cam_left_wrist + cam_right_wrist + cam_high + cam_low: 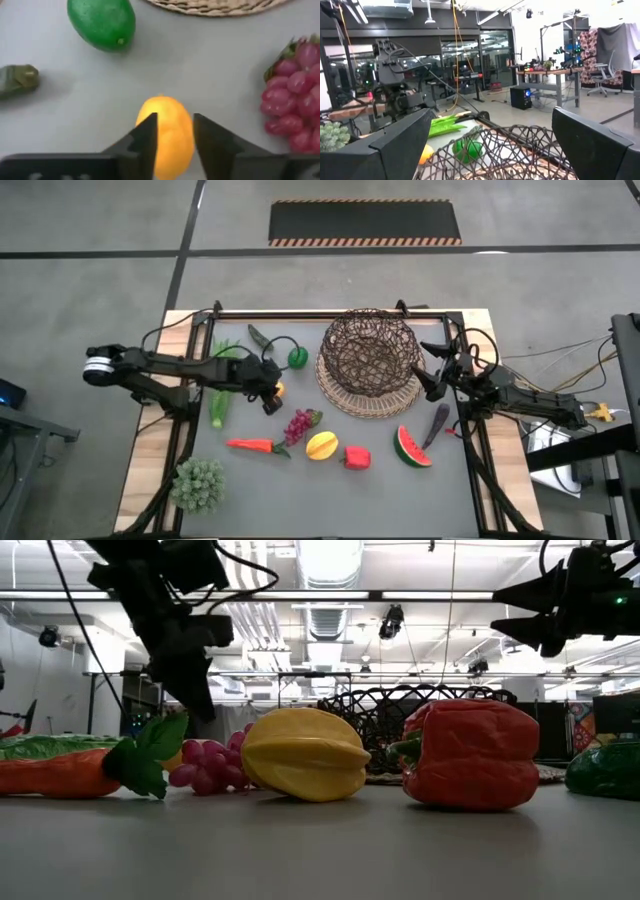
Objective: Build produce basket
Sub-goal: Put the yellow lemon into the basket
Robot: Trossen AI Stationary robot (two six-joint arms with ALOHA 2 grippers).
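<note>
The orange (167, 131) lies on the grey table mat between the lime (102, 22) and the grapes (292, 95). My left gripper (175, 120) hangs just above the orange, its fingers a little apart over the fruit's two sides; in the low view (195, 690) its tips stand clear of the table. My right gripper (492, 145) is wide open and empty in the air over the right rim of the basket (368, 360). The basket stands on its tan base at the far middle of the mat.
On the mat lie the green beans (220, 402), chili (258, 335), carrot (255, 446), yellow star fruit (321, 445), red pepper (356, 457), watermelon slice (412, 447) and eggplant (438, 423). A pale leafy clump (197, 483) sits at the near left.
</note>
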